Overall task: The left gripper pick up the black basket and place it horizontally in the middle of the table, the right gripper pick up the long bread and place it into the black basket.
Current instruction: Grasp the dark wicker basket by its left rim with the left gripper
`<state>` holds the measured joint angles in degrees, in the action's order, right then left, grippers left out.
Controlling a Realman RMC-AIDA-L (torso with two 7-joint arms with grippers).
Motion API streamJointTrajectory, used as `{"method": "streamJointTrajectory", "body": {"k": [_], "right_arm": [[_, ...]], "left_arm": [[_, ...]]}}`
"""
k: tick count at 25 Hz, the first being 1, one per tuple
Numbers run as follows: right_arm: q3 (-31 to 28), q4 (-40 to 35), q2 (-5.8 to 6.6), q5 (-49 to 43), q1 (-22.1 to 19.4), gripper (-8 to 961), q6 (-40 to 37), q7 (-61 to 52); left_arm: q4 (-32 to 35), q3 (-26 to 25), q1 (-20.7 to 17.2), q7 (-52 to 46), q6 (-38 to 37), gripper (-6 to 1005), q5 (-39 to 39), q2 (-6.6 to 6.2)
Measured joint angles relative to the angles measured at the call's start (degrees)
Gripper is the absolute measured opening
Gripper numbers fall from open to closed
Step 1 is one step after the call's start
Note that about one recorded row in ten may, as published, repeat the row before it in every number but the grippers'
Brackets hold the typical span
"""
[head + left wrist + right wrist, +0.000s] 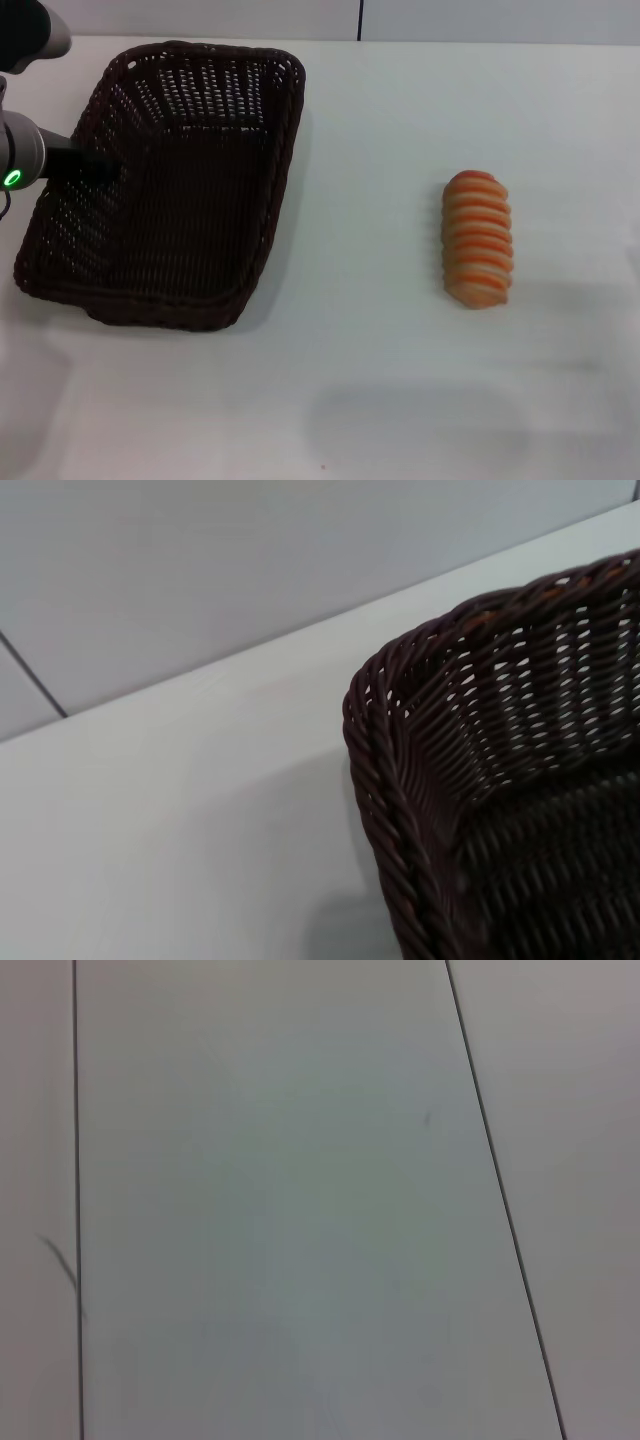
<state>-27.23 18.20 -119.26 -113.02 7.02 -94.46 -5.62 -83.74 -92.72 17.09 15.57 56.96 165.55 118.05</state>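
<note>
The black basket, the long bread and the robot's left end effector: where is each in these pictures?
black basket [190,250]: head view, on its woven floor.
long bread [478,238]: head view, on its ridged top.
left end effector [100,165]: head view, on the dark claw at the basket's left rim.

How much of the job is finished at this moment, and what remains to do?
Nothing is finished yet. The black basket stands at the table's left side, long axis running away from the robot. In hand: the left gripper reaches over its left rim; whether it grips cannot be seen. Left: moving the basket to the middle horizontally, then putting the long bread inside. The right gripper is out of view.
</note>
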Motion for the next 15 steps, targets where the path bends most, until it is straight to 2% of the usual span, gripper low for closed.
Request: {"method": "streamJointTrajectory", "body": {"k": [4,9,12,13,14,15], "right_arm": [[0.1,0.0,0.0,0.0,-0.1,820,-0.1,0.0],[0.1,0.0,0.0,0.0,-0.1,820,-0.3,0.0],[0.1,0.0,0.0,0.0,-0.1,820,-0.5,0.0],[0.1,0.0,0.0,0.0,-0.1,820,-0.5,0.0],[0.1,0.0,0.0,0.0,-0.1,820,-0.5,0.0],[0.1,0.0,0.0,0.0,0.0,820,-0.6,0.0]], "left_arm": [[-4.0,0.2,-1.4,3.6,0.2,387,-0.5,0.07],[-3.9,0.2,-1.0,6.3,0.5,345,-1.2,0.08],[-3.3,-0.8,0.0,11.5,0.7,318,-4.6,0.05],[-2.6,-3.1,1.0,18.5,1.5,309,-10.6,0.0],[-2.6,-3.1,1.0,18.5,1.5,299,-10.6,0.0],[-2.1,-4.6,1.7,22.0,2.2,289,-13.9,0.0]]}}
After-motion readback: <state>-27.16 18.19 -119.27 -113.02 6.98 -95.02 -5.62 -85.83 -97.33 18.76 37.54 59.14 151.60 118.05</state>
